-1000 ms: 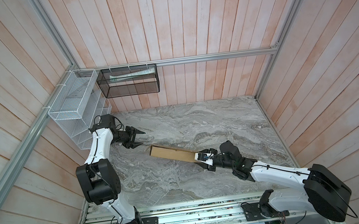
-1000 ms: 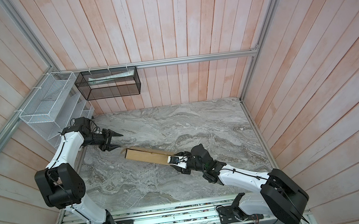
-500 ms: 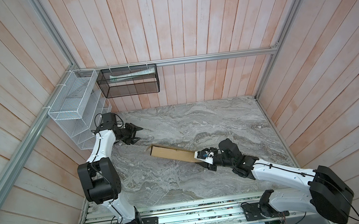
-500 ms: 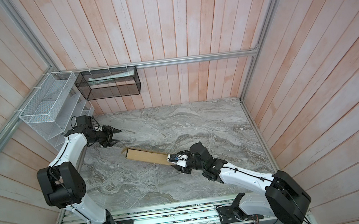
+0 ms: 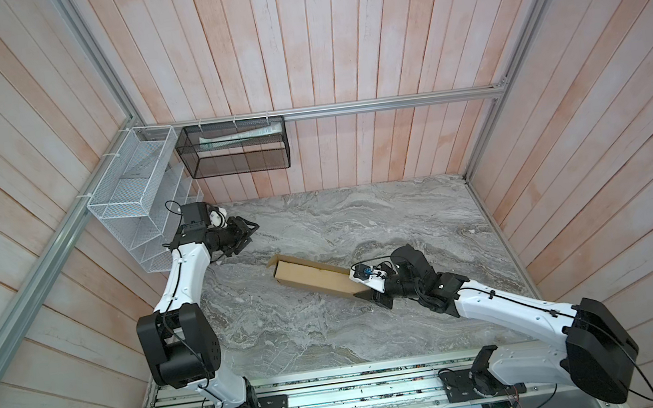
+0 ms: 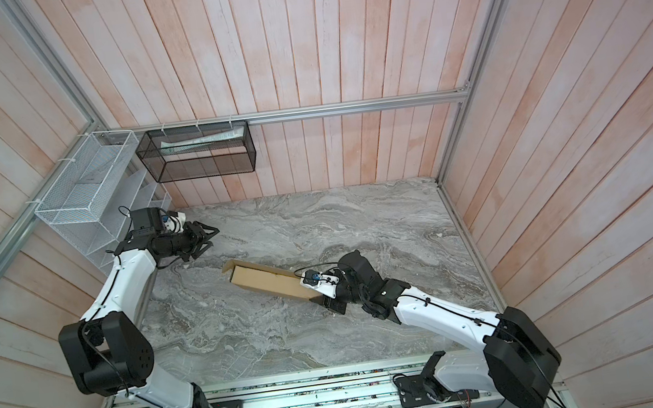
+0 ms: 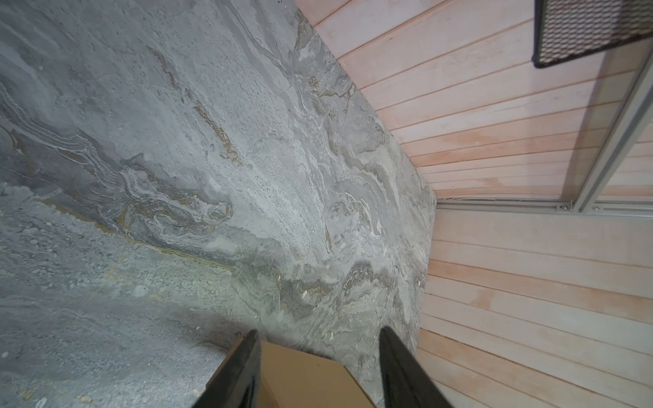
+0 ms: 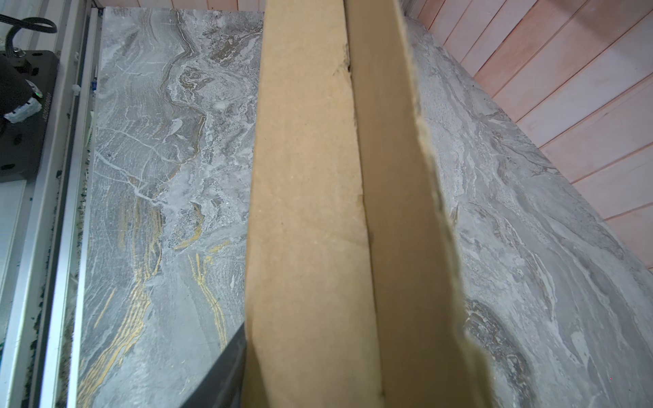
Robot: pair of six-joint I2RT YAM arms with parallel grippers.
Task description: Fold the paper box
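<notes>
The paper box (image 5: 312, 275) (image 6: 268, 280) is a tan cardboard box, folded up long and narrow, held slantwise above the marble table (image 5: 360, 218) in both top views. My right gripper (image 5: 368, 288) (image 6: 319, 296) is shut on its near right end. In the right wrist view the paper box (image 8: 307, 212) fills the middle; one dark finger (image 8: 226, 364) presses its side and the other is hidden behind the cardboard. My left gripper (image 5: 252, 232) (image 6: 212, 237) (image 7: 318, 332) hovers open at the back left, apart from the box. The box's far end (image 7: 304, 378) shows beyond its fingers.
A white wire rack (image 5: 135, 193) hangs on the left wall, close behind the left arm. A black mesh basket (image 5: 235, 148) (image 7: 593, 31) with papers hangs on the back wall. Wooden walls close three sides. Aluminium rails (image 5: 338, 396) run along the front edge.
My left gripper has swung a little toward the back wall, away from the box, staying open. The right gripper and the box have hardly moved.
</notes>
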